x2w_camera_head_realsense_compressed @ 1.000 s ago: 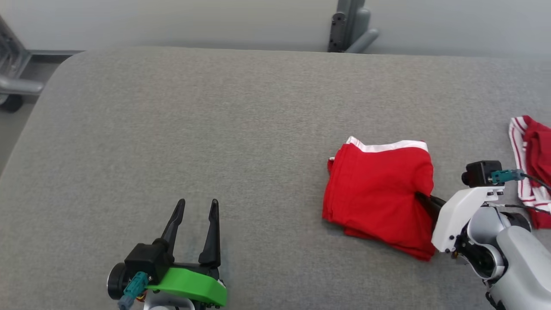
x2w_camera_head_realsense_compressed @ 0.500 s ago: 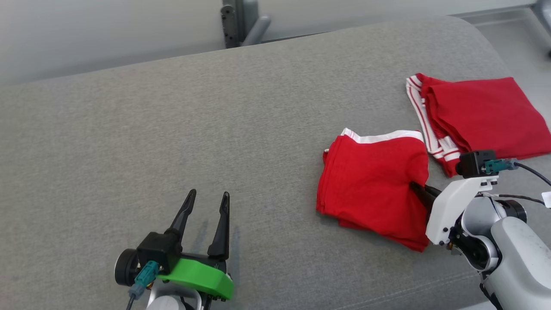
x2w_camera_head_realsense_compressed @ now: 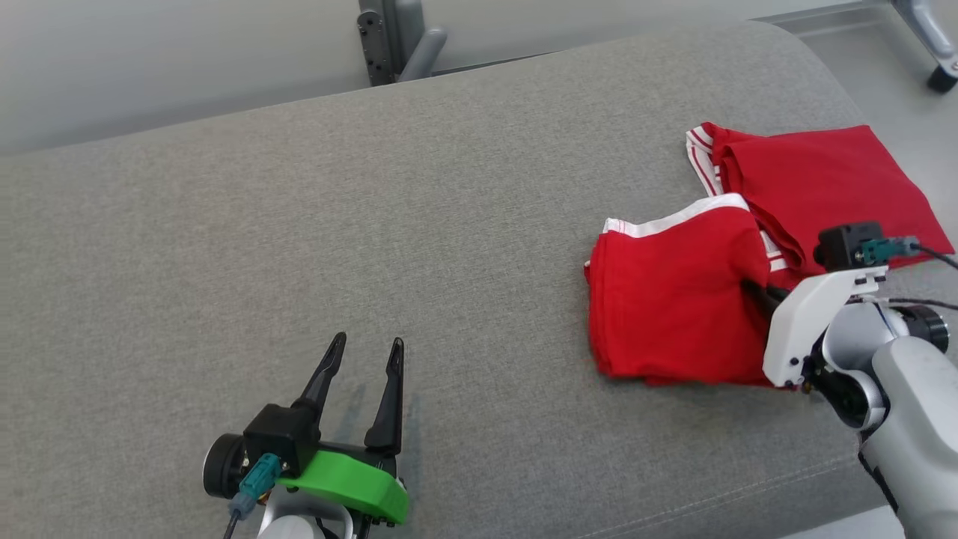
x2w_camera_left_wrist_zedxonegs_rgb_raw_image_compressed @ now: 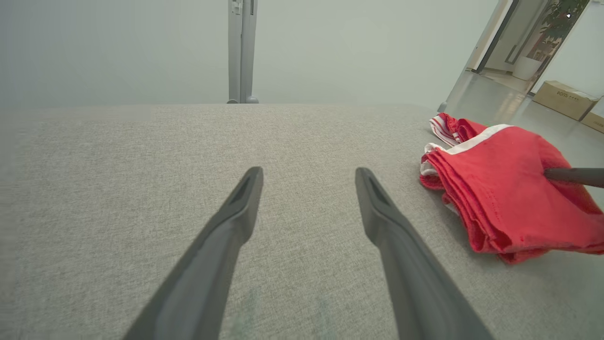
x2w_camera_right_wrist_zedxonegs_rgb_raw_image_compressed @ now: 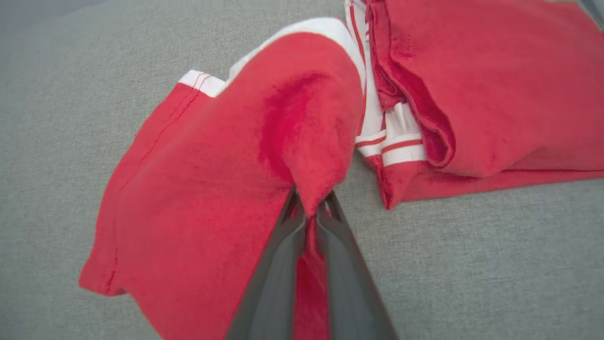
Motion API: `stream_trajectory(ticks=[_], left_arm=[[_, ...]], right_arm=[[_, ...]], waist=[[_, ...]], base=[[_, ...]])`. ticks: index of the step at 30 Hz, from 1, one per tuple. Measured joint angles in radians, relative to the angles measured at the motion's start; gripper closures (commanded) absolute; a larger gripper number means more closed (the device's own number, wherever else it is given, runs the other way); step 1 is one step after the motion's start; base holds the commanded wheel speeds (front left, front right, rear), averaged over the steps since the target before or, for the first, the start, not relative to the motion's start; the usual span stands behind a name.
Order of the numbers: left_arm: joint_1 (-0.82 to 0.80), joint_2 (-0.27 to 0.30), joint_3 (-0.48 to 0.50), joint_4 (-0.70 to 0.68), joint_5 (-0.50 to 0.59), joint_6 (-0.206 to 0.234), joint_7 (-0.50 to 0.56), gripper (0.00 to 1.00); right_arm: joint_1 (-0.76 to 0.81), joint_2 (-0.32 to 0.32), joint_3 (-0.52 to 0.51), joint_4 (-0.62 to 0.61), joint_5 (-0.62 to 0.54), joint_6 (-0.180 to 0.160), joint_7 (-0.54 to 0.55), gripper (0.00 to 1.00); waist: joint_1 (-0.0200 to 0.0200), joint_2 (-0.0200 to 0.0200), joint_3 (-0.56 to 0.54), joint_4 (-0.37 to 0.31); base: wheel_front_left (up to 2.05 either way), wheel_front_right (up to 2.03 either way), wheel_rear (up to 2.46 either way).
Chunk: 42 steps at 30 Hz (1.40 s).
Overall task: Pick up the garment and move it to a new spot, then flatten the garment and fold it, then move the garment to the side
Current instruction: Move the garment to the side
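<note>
Red cloth folded into a thick pad, with a white band along its far edge, is the garment (x2w_camera_head_realsense_compressed: 673, 307) we are handling. It is held just above the grey upholstered surface (x2w_camera_head_realsense_compressed: 374, 224), over toward our right side.

Our right gripper (x2w_camera_right_wrist_zedxonegs_rgb_raw_image_compressed: 310, 200) is pinched almost closed on the middle of the garment's right side. The right wrist view makes this plain: the two dark fingers (x2w_camera_right_wrist_zedxonegs_rgb_raw_image_compressed: 278, 264) sit tight together with a tongue of red fabric squeezed between them, and the cloth bunches into a ridge just past the tips. In the head view the fingers simply sink into the fabric, so the pinch itself is hidden.

The head view gives us the layout instead. A second red garment (x2w_camera_head_realsense_compressed: 816, 172) with white stripes lies just beyond and to the right, and the held garment's far corner overlaps its striped edge. Our left gripper (x2w_camera_head_realsense_compressed: 368, 341) sits at the lower left, well apart from both garments, with its jaws spread wide and nothing between them.

The left wrist view shows the held garment side-on, with its stacked layers visible along the edge and a dark right-gripper finger entering from the right. Past the surface it shows a grey post (x2w_camera_left_wrist_zedxonegs_rgb_raw_image_compressed: 239, 52) and cardboard boxes (x2w_camera_left_wrist_zedxonegs_rgb_raw_image_compressed: 564, 97) on the floor.
</note>
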Motion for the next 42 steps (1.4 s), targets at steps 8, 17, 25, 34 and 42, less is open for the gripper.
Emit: stream_trajectory(ticks=[8, 17, 25, 34, 42], left_arm=[[0.0, 0.0, -0.003, -0.002, -0.006, 0.005, -0.003, 0.0], [-0.006, 0.008, -0.003, -0.011, -0.007, 0.006, -0.005, 0.0], [-0.014, 0.017, -0.007, -0.04, -0.005, 0.011, -0.005, 0.0], [-0.025, 0.025, -0.018, -0.063, -0.002, 0.016, 0.003, 0.0], [-0.052, 0.046, -0.027, -0.087, 0.005, 0.016, 0.024, 0.0]], right_arm=[[-0.111, -0.087, 0.005, 0.012, -0.05, 0.0, 0.048, 1.0], [-0.197, -0.194, 0.03, 0.028, -0.097, 0.0, 0.12, 1.0], [-0.226, -0.29, 0.019, 0.044, -0.093, 0.0, 0.167, 1.0], [-0.212, -0.378, -0.018, 0.011, -0.092, 0.0, 0.199, 1.0], [-0.207, -0.43, -0.027, 0.087, -0.212, 0.001, 0.123, 1.0]], waist=[[0.0, 0.0, -0.005, 0.072], [0.0, -0.0001, 0.014, 0.127], [0.0, 0.0, 0.059, 0.152], [0.0, 0.0, 0.092, 0.16], [0.0, 0.0, 0.127, 0.181]], base=[[0.0, 0.0, 0.0], [0.0, 0.0, 0.0], [0.0, 0.0, 0.0], [0.0, 0.0, 0.0], [0.0, 0.0, 0.0]])
